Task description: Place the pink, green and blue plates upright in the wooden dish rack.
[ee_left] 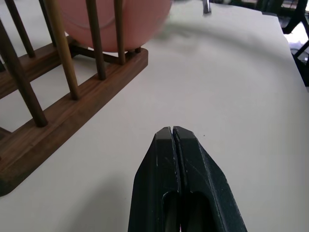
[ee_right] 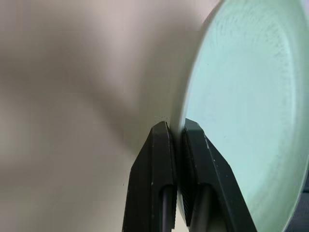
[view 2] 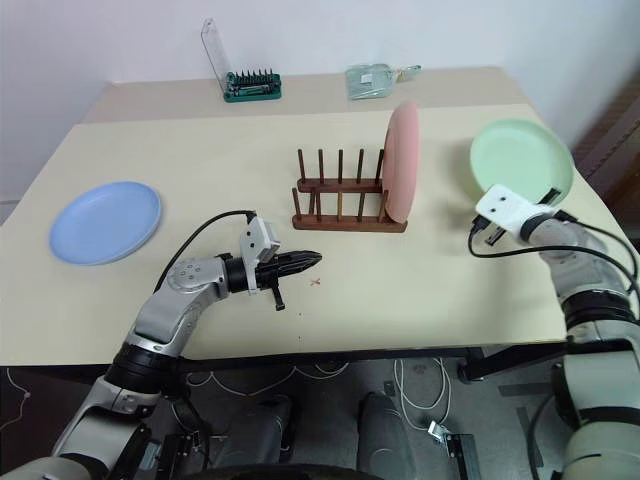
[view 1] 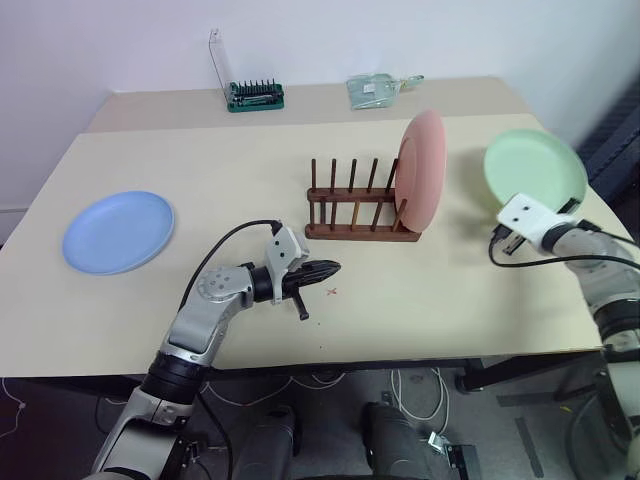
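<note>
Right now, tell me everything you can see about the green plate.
The green plate is a plain round pale mint dish with a matte look and a shallow raised rim. It is tilted up off the table, its face turned towards the robot, to the right of the wooden dish rack. The right gripper is shut on its near rim, one finger on each side. Nothing else touches it.
</note>
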Controlling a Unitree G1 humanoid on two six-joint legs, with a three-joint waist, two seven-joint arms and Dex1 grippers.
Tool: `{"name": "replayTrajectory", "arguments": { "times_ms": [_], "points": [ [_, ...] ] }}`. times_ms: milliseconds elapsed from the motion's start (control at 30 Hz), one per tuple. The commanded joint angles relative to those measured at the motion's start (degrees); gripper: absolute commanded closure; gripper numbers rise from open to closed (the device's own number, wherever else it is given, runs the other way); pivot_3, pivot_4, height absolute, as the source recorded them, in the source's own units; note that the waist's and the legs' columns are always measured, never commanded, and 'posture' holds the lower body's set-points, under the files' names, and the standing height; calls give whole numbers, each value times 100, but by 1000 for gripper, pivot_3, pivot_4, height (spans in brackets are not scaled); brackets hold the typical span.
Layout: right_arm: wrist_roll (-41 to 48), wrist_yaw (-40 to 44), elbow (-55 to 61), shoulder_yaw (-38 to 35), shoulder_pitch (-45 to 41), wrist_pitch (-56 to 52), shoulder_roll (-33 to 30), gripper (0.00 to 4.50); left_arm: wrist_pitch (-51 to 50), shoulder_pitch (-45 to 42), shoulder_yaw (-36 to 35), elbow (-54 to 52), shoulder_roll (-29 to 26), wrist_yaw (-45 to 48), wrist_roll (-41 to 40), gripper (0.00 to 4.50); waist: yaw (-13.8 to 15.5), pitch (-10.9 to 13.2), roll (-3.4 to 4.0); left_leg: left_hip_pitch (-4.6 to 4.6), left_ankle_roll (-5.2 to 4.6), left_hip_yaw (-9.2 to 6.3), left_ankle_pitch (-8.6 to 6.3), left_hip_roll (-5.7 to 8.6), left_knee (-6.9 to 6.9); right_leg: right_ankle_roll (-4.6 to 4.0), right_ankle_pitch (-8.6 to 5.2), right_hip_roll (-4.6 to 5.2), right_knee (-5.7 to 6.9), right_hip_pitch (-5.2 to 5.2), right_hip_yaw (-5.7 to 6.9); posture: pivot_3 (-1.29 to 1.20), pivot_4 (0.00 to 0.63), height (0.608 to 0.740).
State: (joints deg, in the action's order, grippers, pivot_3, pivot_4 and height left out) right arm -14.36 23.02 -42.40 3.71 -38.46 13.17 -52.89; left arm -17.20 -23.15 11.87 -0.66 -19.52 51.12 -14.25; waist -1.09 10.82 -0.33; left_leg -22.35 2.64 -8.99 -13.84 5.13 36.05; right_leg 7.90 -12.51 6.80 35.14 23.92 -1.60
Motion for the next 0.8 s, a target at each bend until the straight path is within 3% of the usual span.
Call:
{"name": "replayTrajectory", "arguments": {
  "times_ms": [33,133,300,433,500,667,800],
  "points": [
    [864,116,1861,-952,-107,-636,-91,4487,96,-71,-16,-135,32,-6,-37,4500,-23,0,6,0,0,1,0,-2,-1,0,0,-1,1,2,0,0,150,740],
    [2206,626,3300,-1533,-376,-1479,203,4487,282,-202,-167,47,102,-204,19,4500,-24,-1,11,0,0,5,0,-5,-2,1,0,-1,4,6,-3,0,150,740],
    [4532,1488,5286,-1769,-633,-3321,522,4487,390,-297,-576,190,-197,-275,-85,4500,25,-1,-2,-2,-1,-7,-1,-6,2,0,0,-2,-1,1,0,0,150,740],
    [6274,1313,6164,-1833,-638,-4524,1069,4487,438,-195,-897,181,-461,-240,-181,4500,43,-1,-4,-4,-2,-8,-1,-5,6,0,0,1,-2,-1,1,0,150,740],
    [7260,532,6357,-1839,-683,-4972,1791,4487,406,-112,-1042,148,-590,-247,-217,4500,36,-2,-6,-5,-2,-9,-1,-6,5,0,0,1,0,3,1,0,150,740],
    [7790,-269,6438,-1592,-391,-5654,2432,4487,314,66,-1227,-28,-746,-243,-338,4500,46,-4,-10,-8,-2,-13,-1,-7,1,-4,2,0,5,12,2,0,150,740],
    [7979,-1061,5822,-1745,-292,-5913,2896,4487,186,283,-1226,-288,-832,-209,-424,4500,39,-4,-9,-8,-2,-10,-1,-5,1,-6,4,1,7,14,2,0,150,740]
  ]
}}
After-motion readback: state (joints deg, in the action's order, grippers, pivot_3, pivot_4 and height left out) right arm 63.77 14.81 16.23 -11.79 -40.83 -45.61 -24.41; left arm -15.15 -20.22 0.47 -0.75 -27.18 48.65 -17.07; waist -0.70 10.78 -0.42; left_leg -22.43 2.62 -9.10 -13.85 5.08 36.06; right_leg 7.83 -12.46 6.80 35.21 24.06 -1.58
